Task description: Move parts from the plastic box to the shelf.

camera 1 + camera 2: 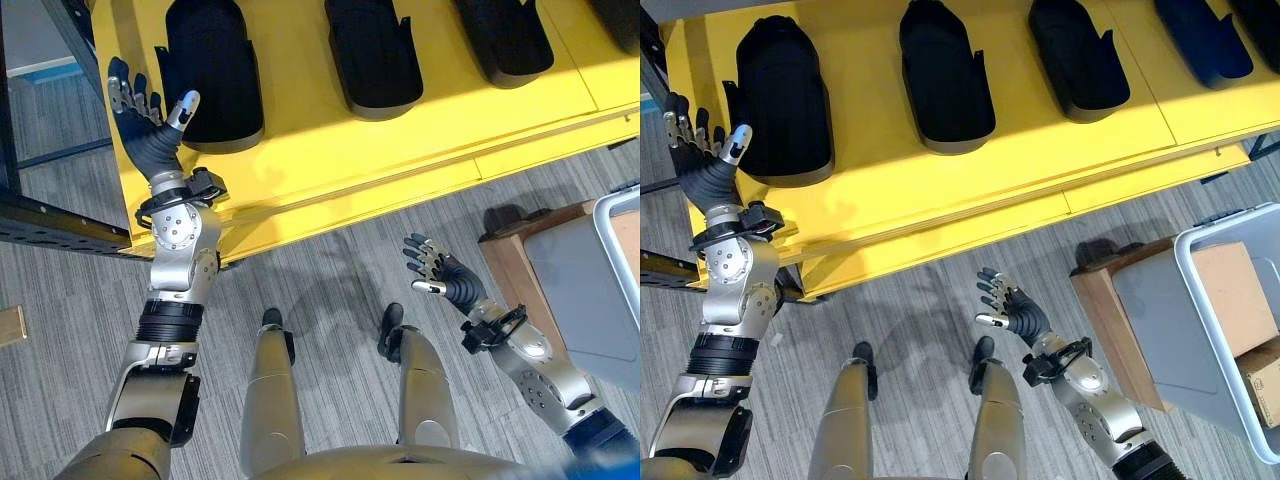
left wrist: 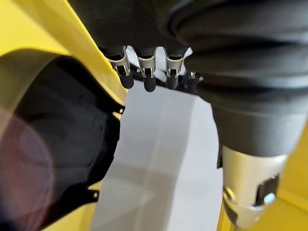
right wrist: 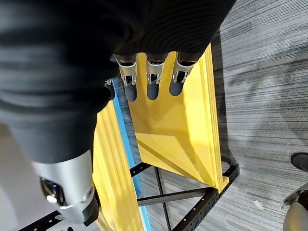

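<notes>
A yellow shelf (image 1: 940,185) carries several black moulded parts in a row; the leftmost part (image 1: 780,100) lies near the shelf's left end. My left hand (image 1: 140,112) is raised at that end, open and empty, with its thumb just beside this part (image 2: 53,144). Its straight fingers (image 2: 147,72) show in the left wrist view. My right hand (image 1: 1007,303) hangs open and empty above the floor, between the shelf and the grey plastic box (image 1: 1185,330) at the right. In the right wrist view its fingers (image 3: 151,79) are straight, with the shelf (image 3: 178,125) beyond them.
The plastic box stands on a wooden stand (image 1: 1103,305) and holds two cardboard boxes (image 1: 1230,290). A black perforated metal frame (image 3: 192,211) carries the shelf, and a dark rail (image 1: 60,225) juts out at its left end. Grey carpet lies in front of the shelf.
</notes>
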Controlling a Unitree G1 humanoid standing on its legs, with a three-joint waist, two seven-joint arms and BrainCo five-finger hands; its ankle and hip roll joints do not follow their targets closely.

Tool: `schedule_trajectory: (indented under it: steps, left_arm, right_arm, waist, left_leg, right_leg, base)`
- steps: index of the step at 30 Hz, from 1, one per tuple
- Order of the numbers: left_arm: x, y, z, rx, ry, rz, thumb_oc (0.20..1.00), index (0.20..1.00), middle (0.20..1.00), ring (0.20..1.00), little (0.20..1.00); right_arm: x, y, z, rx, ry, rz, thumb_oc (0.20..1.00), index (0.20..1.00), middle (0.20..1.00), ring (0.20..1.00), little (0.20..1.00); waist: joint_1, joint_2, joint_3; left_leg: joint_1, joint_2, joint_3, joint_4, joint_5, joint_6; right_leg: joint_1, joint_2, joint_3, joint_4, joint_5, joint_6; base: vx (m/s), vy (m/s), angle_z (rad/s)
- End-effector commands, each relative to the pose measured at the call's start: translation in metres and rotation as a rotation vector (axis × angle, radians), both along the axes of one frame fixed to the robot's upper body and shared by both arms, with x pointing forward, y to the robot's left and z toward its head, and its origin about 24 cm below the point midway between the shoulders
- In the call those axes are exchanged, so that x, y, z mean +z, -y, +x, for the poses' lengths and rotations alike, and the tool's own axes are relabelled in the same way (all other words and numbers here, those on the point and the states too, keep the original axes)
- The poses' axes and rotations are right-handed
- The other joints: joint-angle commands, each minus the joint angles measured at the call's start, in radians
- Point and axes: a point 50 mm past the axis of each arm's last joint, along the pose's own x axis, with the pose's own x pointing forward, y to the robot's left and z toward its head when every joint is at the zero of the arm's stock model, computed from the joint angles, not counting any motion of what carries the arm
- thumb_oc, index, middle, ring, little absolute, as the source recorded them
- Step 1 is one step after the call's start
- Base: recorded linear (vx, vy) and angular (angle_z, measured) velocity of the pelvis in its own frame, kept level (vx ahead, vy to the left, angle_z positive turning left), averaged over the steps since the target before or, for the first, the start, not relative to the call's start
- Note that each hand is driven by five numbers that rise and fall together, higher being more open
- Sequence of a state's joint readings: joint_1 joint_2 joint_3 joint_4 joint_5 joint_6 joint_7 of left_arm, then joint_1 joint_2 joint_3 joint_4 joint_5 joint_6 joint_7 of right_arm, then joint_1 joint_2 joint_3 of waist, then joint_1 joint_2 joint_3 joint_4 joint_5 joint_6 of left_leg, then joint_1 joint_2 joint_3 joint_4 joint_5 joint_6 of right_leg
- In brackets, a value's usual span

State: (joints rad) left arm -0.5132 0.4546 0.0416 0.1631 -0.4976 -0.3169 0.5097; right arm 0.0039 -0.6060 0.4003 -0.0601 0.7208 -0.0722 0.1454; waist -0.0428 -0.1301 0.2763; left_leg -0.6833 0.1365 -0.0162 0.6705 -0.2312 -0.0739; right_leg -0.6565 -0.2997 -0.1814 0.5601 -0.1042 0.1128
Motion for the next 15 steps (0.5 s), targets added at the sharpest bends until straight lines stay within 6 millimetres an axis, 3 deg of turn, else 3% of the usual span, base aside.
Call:
schedule_trajectory:
  steps: [1, 15]
  left_arm:
    - [0.014, -0.009, -0.003, 0.049, 0.05, 0.074, 1.0, 1.0, 1.0, 1.0, 1.0]
    - [-0.004, -0.012, 0.004, 0.066, -0.043, 0.06, 1.0, 1.0, 1.0, 1.0, 1.0]
  right_arm:
    - [0.02, 0.003, -0.002, 0.01, 0.104, 0.015, 1.0, 1.0, 1.0, 1.0, 1.0]
    - [0.021, 0.005, -0.003, 0.007, 0.104, 0.015, 1.0, 1.0, 1.0, 1.0, 1.0]
  waist:
    - [0.007, -0.005, -0.03]
    - [-0.003, -0.009, -0.026]
  left_leg:
    - [-0.015, -0.048, -0.007, -0.012, 0.018, 0.057]
    - [-0.037, -0.042, -0.001, 0.006, 0.012, 0.059]
  right_leg:
    - [0.04, 0.0, 0.002, 0.043, -0.031, -0.001]
    - [0.005, 0.003, 0.017, 0.069, -0.038, -0.005]
  base:
    - [0.0, 0.0, 0.0]
    - [0.0, 0.001, 0.0]
